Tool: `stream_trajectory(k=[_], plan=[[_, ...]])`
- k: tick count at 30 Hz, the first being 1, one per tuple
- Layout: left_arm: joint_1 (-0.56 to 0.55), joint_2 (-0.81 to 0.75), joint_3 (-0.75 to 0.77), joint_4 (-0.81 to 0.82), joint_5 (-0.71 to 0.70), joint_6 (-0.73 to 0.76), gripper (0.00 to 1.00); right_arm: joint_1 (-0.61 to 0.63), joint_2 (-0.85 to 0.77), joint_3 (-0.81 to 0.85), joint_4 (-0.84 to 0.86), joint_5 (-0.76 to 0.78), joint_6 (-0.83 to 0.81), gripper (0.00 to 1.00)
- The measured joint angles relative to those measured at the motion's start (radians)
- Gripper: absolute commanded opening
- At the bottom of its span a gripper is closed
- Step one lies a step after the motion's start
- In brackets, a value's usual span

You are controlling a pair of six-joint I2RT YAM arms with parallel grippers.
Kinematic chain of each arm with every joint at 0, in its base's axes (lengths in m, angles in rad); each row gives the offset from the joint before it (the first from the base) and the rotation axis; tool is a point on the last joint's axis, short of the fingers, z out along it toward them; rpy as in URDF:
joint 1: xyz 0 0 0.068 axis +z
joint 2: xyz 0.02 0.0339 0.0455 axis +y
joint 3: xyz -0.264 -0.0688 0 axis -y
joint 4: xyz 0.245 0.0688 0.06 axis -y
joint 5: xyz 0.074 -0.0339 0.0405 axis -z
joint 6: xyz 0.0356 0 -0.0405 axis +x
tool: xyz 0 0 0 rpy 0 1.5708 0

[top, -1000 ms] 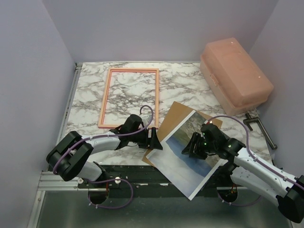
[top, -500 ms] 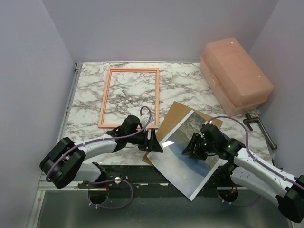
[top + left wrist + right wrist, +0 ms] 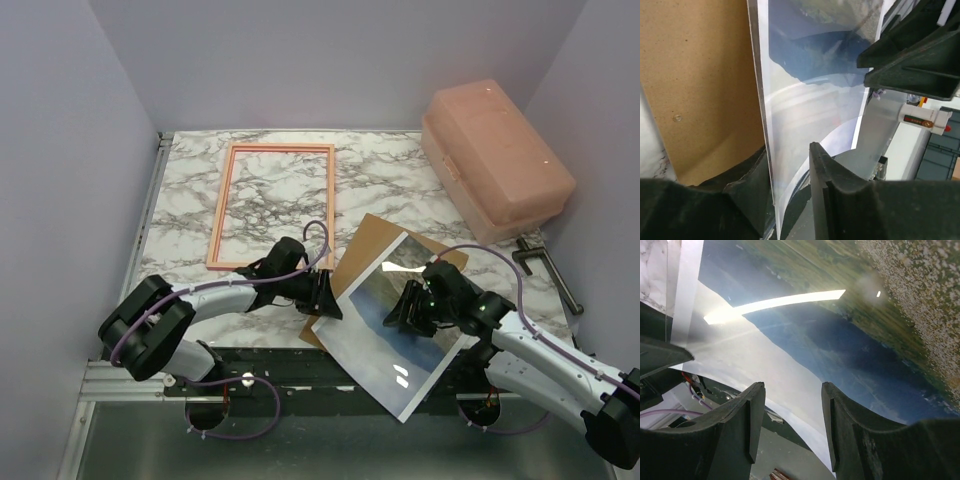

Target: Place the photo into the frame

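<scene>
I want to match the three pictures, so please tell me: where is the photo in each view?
Top external: the photo lies tilted at lower centre, overhanging the near edge of the marble table.
Left wrist: an upright strip through the middle, beside the brown board.
Right wrist: it fills most of the picture.
Shared landmark: the marble table, a sliver at the left edge in both wrist views.

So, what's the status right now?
Left gripper: jaws open astride the photo edge. Right gripper: jaws open over it. The frame empty, apart. Brown board beneath photo.
</scene>
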Motion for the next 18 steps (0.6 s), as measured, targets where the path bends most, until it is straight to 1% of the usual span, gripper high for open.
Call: stream_trajectory(k=[3,5,7,9,12,18], plan=[[0.000,0.019,0.000,0.000,-0.001,-0.001,0.24,0.000,0.004,0.012,-0.004,0.000,0.000,0.55],[0.000,0.024,0.000,-0.001,-0.003,-0.001,0.21,0.000,0.010,0.031,-0.006,0.000,-0.001,0.55],[0.000,0.021,0.000,0.000,-0.008,-0.001,0.15,0.000,0.015,0.051,-0.008,0.000,-0.002,0.55],[0.000,0.005,0.000,-0.014,-0.024,0.000,0.08,0.000,0.021,0.070,-0.008,0.000,-0.005,0.55],[0.000,-0.064,-0.002,-0.057,-0.065,0.007,0.00,0.000,0.032,0.086,-0.008,0.001,-0.010,0.55],[0.044,-0.274,-0.041,-0.148,-0.170,0.016,0.00,0.000,0.068,0.104,-0.008,0.007,-0.026,0.55]])
